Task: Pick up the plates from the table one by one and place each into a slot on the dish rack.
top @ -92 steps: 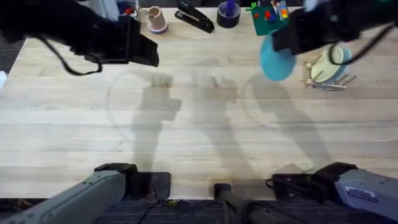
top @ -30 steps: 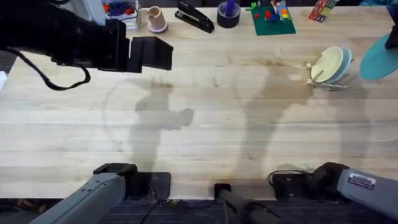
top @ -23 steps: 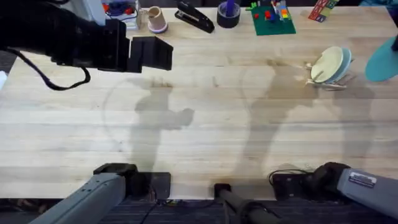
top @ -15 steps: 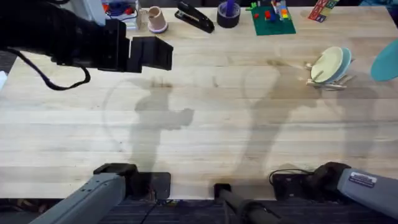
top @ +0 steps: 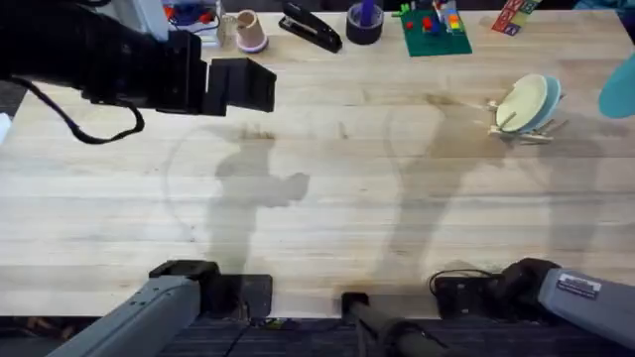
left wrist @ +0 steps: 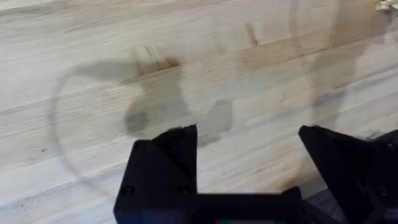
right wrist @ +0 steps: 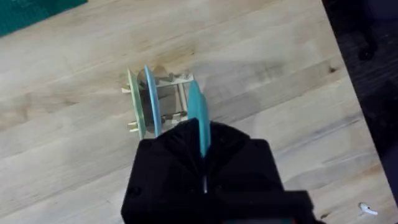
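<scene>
Compared with half a second ago, your turquoise plate [top: 619, 85] has slid a little further toward the right edge of the overhead frame and slightly upward; a second ago much more of its disc was in view. Three seconds ago it hung left of the dish rack [top: 524, 123], over the middle right of the desk [top: 327, 218]. Your left arm has not shifted over the last second: it sits in the upper left of the overhead frame, and the left gripper [left wrist: 249, 155] has its fingers spread wide above bare wood.

In your right wrist view the right gripper [right wrist: 202, 155] pinches the turquoise plate on edge between its black fingers, the plate standing upright and hanging just beside the rack, apart from it. The rack already carries a pale yellow plate [right wrist: 132, 99] and a light blue plate [right wrist: 149, 99], both standing upright in neighbouring slots.

What you cannot make out: in the overhead frame the turquoise plate is cut off by the right border. The gripper body hides the lower part of the plate in the wrist view, so the exact contact points are not readable. The rack's dowels are too fine to count, and the yellow plate largely covers the blue one from overhead.
</scene>
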